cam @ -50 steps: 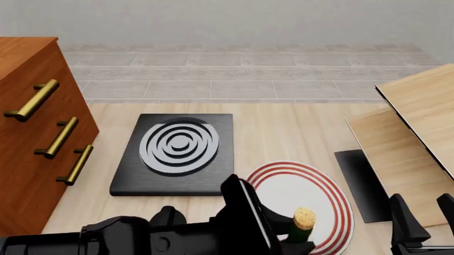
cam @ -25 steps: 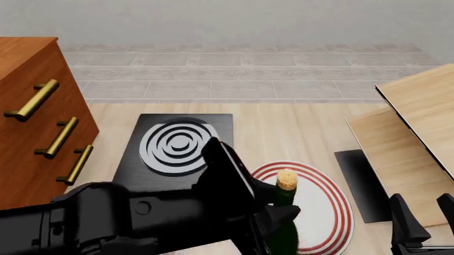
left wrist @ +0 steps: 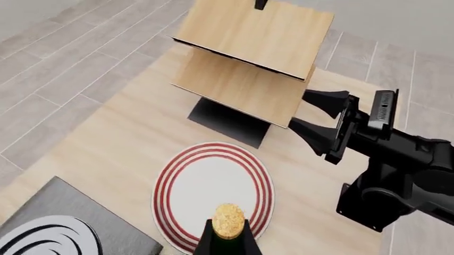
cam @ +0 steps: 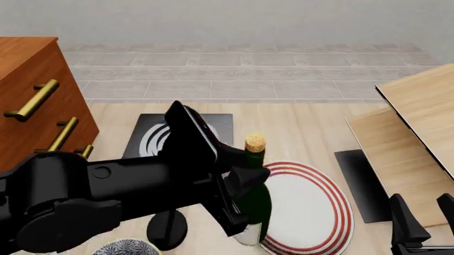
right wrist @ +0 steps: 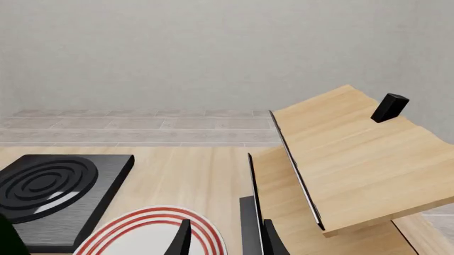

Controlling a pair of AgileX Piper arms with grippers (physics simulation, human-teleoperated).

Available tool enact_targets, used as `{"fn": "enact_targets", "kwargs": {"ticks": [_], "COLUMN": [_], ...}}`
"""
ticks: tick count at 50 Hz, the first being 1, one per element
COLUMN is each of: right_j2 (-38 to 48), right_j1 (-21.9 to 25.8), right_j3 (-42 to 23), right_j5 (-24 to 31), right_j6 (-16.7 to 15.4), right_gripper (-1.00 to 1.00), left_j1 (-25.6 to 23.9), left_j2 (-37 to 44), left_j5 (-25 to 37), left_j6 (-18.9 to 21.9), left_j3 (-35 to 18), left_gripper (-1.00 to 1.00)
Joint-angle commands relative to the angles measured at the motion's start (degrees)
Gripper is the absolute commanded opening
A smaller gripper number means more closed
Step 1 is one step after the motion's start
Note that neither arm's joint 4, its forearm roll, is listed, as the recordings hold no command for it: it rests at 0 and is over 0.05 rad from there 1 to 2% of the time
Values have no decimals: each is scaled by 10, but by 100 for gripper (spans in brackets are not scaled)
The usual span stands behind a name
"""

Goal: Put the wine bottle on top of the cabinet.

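The wine bottle (cam: pixel 257 204), dark green with a tan cork (cam: pixel 254 142), stands upright in my left gripper (cam: pixel 237 204), which is shut on its body. The bottle hangs beside the left rim of a red-ringed plate (cam: pixel 316 204). In the left wrist view only its cork (left wrist: pixel 228 220) and neck show, above the plate (left wrist: pixel 212 183). The reddish-brown cabinet (cam: pixel 28 95) with brass handles stands at the far left, its flat top level with the upper part of the view. My right gripper (cam: pixel 424 218) is open and empty at the lower right; it also shows in the left wrist view (left wrist: pixel 299 110).
A black board with a silver spiral (cam: pixel 206 123) lies behind my left arm. Pale light-wood panels (cam: pixel 418 122) over a dark mat (cam: pixel 358 180) stand at the right. A short black knob-shaped object (cam: pixel 167 228) stands under my left arm.
My left arm has risen and moved left and away from me with the bottle in it; the cork is much higher. The right gripper has not moved.
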Motion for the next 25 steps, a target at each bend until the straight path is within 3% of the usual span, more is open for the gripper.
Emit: {"fn": "enact_targets", "kwargs": {"ticks": [1,25], "right_j2": [0,0], "right_j1": [0,0], "right_j3": [-1,1], "right_j5": [1,-1], "right_j6": [0,0], "right_gripper": [100,100], "left_j1": [33,91], "left_j2": [-31,-73], "left_j5": [20,56], "left_j6": [32,54], "left_j3": [-12,-16], "left_gripper": [-100,-100]}}
